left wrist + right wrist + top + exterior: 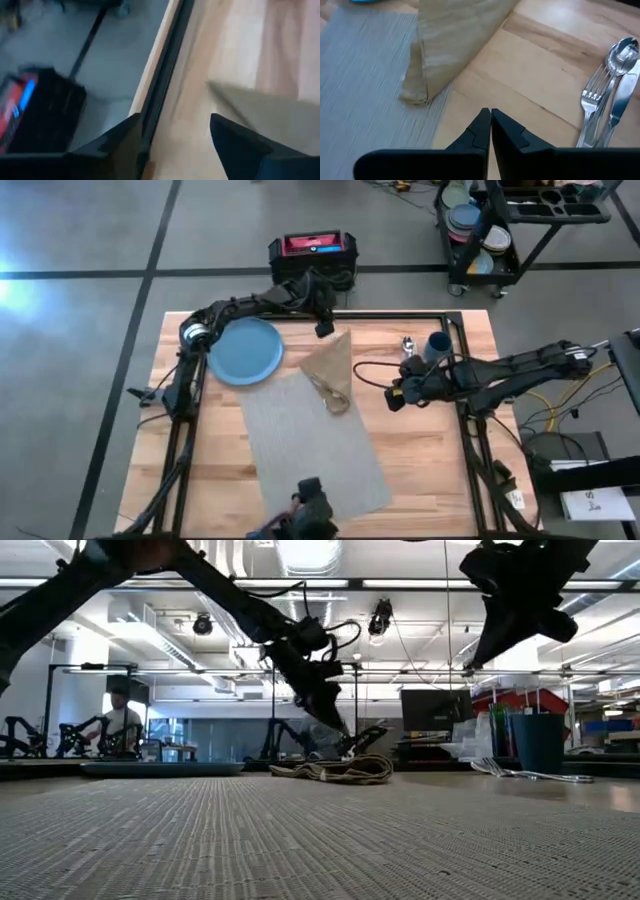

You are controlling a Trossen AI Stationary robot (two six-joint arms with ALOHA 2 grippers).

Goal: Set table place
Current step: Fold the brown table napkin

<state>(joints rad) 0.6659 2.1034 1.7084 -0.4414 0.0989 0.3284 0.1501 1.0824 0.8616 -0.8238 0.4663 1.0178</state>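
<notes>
high view: cutlery beside the dark-blue cup (437, 345) is hard to make out; right wrist view shows fork (594, 102), spoon (622, 51), knife (622, 102) side by side. tan napkin (331, 370) overlaps placemat (313, 445); blue plate (245, 351) on the tabletop (430, 460). left pincer (323, 326) open above the napkin's corner; right pincer (395, 396) closed, empty. black cart (520, 220) partly cropped.

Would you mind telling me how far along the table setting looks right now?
Early stage. The placemat lies flat, but the plate sits off it on bare wood, and the napkin only overlaps its corner. Fork, knife, spoon and cup wait together. Neither the left gripper nor the right gripper holds anything.
</notes>
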